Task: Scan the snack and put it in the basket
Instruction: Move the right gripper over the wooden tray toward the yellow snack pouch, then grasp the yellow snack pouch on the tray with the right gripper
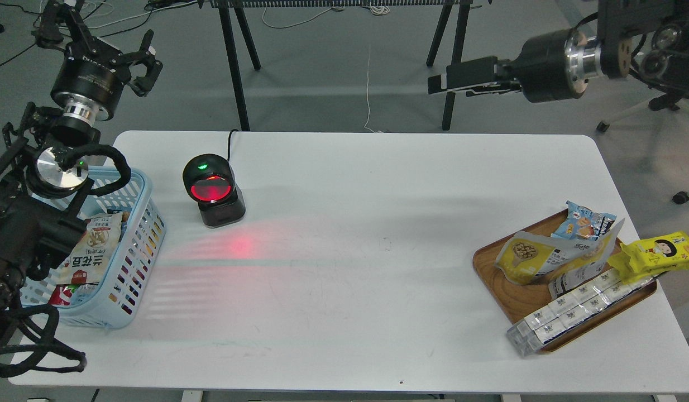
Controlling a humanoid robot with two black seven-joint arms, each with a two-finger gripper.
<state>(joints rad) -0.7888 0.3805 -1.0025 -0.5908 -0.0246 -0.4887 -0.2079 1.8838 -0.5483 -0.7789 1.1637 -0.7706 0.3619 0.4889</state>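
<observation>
The snack (537,255), a yellow and white pouch with a round nut picture, lies flat on the brown wooden tray (489,276) at the right. The light blue basket (146,223) stands at the table's left edge with other packets in it. My left gripper (93,30) is open and empty, raised behind the basket beyond the table's far left corner. My right gripper (442,82) is high above the far right of the table, pointing left, far from the snack. It is seen side-on, so its fingers cannot be told apart.
A black scanner (212,190) with a red glowing window stands to the right of the basket. On the tray also lie a small blue packet (587,220), a bright yellow packet (654,252) and a long pack of white cartons (568,312).
</observation>
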